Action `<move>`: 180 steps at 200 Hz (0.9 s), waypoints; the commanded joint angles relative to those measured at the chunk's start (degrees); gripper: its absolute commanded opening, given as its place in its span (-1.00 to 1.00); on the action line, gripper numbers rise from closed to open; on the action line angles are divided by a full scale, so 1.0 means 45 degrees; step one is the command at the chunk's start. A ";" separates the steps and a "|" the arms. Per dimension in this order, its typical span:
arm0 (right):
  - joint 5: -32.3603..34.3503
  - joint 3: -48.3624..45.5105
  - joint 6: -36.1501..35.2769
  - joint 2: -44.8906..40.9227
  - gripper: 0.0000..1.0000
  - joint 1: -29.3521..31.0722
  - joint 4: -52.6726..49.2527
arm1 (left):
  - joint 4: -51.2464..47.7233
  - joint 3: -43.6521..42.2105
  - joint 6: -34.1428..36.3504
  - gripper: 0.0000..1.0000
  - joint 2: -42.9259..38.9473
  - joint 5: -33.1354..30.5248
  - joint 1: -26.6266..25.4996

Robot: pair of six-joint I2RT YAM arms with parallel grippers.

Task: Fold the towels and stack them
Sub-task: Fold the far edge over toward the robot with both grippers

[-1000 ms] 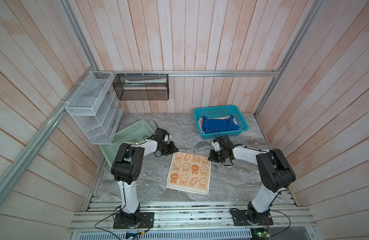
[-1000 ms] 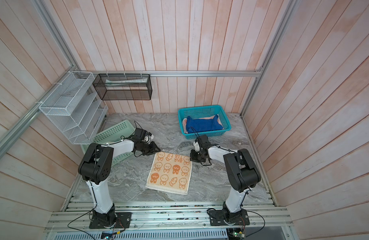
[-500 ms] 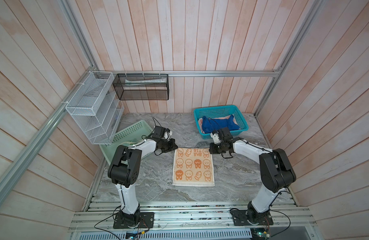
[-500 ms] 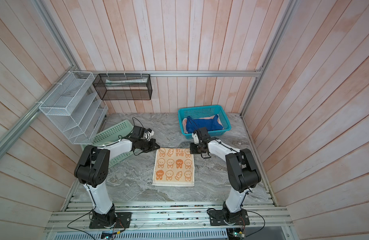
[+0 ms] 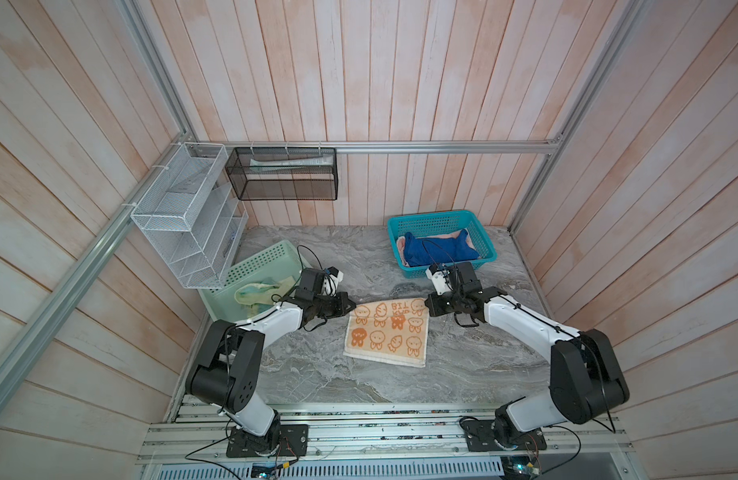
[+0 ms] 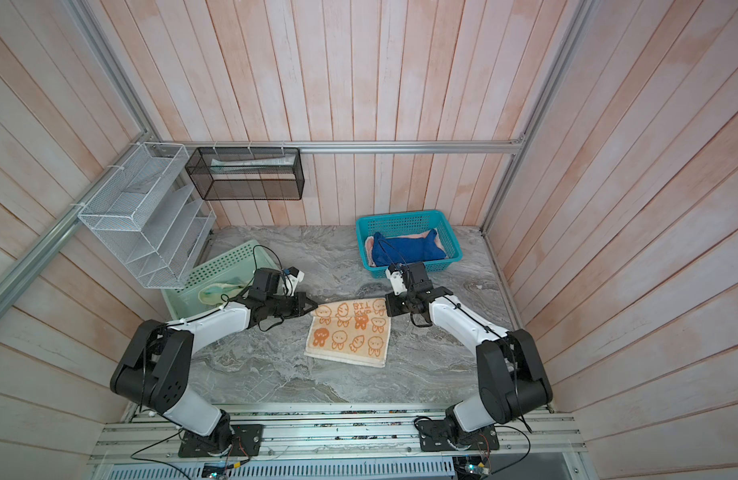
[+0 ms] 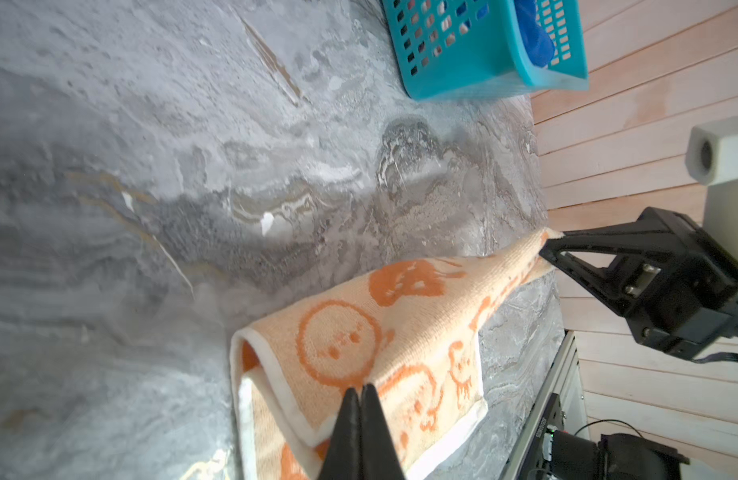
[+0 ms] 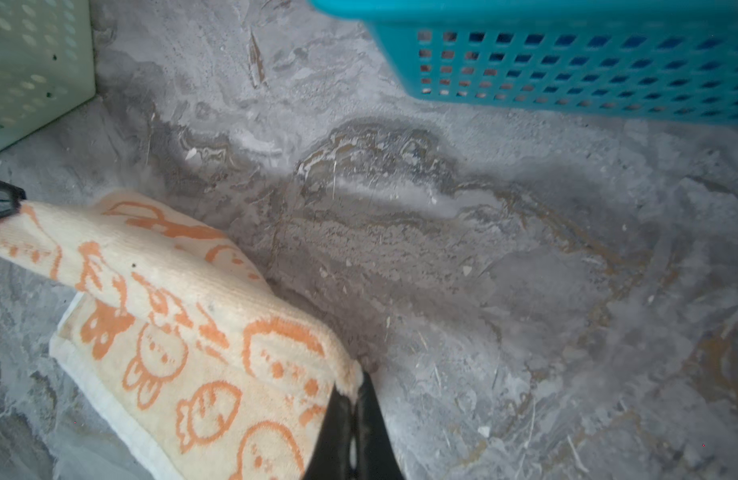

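- the orange towel (image 5: 386, 332) is cream terry with orange cartoon figures and a white hem. its near part lies flat on the grey marbled table (image 5: 317, 374), and its far edge is raised and curled over.
- the left gripper (image 5: 352, 306) is pinched tight on one far corner of it, and the right gripper (image 5: 426, 305) on the other. the raised edge stretches between their tips, and the rest of the cloth runs from the grippers back toward the arm bases.
- just behind the right gripper, a blue towel (image 5: 436, 249) lies crumpled on a pink towel (image 5: 400, 251) in the teal basket (image 5: 438, 216).
- beside the left gripper's wrist, a yellow towel (image 5: 257, 293) with teal patches lies in the green basket (image 5: 255, 266). it shows in both top views but in neither wrist view.
- the left wrist view shows up close the left gripper (image 7: 361, 390), its jaws meeting on the rolled lip of the orange towel (image 7: 359, 332). the white hem is tucked beneath, and the right gripper (image 7: 544, 249) is at the other corner.
- the right wrist view shows the right gripper (image 8: 352, 395) closed on its corner of the orange towel (image 8: 192, 332), and the left gripper (image 8: 1, 201) at the other end.
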 commanded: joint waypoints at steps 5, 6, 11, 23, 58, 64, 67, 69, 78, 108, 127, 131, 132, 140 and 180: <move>-0.0519 -0.1554 0.0504 -0.1403 -0.54 0.0639 -0.0181 | 0.0598 -0.1951 -0.0180 -0.55 -0.1782 -0.0956 -0.0255; -0.0527 -0.1613 0.0550 -0.1460 -0.51 0.0671 -0.0204 | 0.0599 -0.2043 -0.0194 -0.54 -0.1853 -0.0982 -0.0245; -0.0598 -0.1894 0.0810 -0.1730 -0.41 0.0776 -0.0326 | 0.0601 -0.2422 -0.0332 -0.45 -0.2219 -0.1109 -0.0240; -0.0699 -0.2416 0.1475 -0.2405 -0.26 0.0936 -0.0692 | 0.0370 -0.3147 -0.0533 -0.33 -0.3063 -0.1575 -0.0251; -0.0874 -0.3058 0.3484 -0.3896 -0.08 0.0938 -0.1465 | -0.0345 -0.3713 -0.0892 -0.24 -0.3965 -0.2107 -0.0144; -0.0710 -0.3040 0.3898 -0.3953 -0.06 0.0938 -0.1524 | -0.0418 -0.3610 -0.0919 -0.24 -0.3830 -0.1983 -0.0148; -0.0584 -0.3039 0.4117 -0.3952 -0.06 0.0938 -0.1561 | -0.0458 -0.3501 -0.0928 -0.24 -0.3741 -0.1899 -0.0149; -0.0499 -0.3034 0.4269 -0.3956 -0.06 0.0938 -0.1572 | -0.0481 -0.3454 -0.0960 -0.24 -0.3677 -0.1846 -0.0141; -0.0307 -0.3094 0.4855 -0.3857 -0.05 0.0923 -0.1521 | -0.0599 -0.3171 -0.1064 -0.24 -0.3339 -0.1625 -0.0141; -0.0717 -0.3009 0.5588 -0.2826 -0.04 0.0886 -0.0977 | -0.0222 -0.2627 -0.1696 -0.24 -0.2368 -0.1064 -0.0405; -0.0741 -0.2712 0.5558 -0.1968 -0.03 0.0874 -0.1064 | 0.0118 -0.2470 -0.2067 -0.24 -0.1819 -0.0800 -0.0594; -0.0672 -0.2624 0.5539 -0.1811 -0.03 0.0879 -0.1072 | 0.0158 -0.2431 -0.2126 -0.24 -0.1706 -0.0794 -0.0629; -0.0653 -0.2617 0.5528 -0.1790 -0.03 0.0879 -0.1079 | 0.0164 -0.2420 -0.2144 -0.23 -0.1678 -0.0793 -0.0657; -0.0480 -0.2519 0.5484 -0.1492 -0.01 0.0878 -0.1053 | 0.0177 -0.2343 -0.2280 -0.20 -0.1458 -0.0846 -0.0745; -0.0145 -0.1751 0.5205 -0.0085 0.03 0.0706 -0.0680 | 0.0745 -0.2433 -0.3087 -0.14 -0.0629 -0.1072 -0.1124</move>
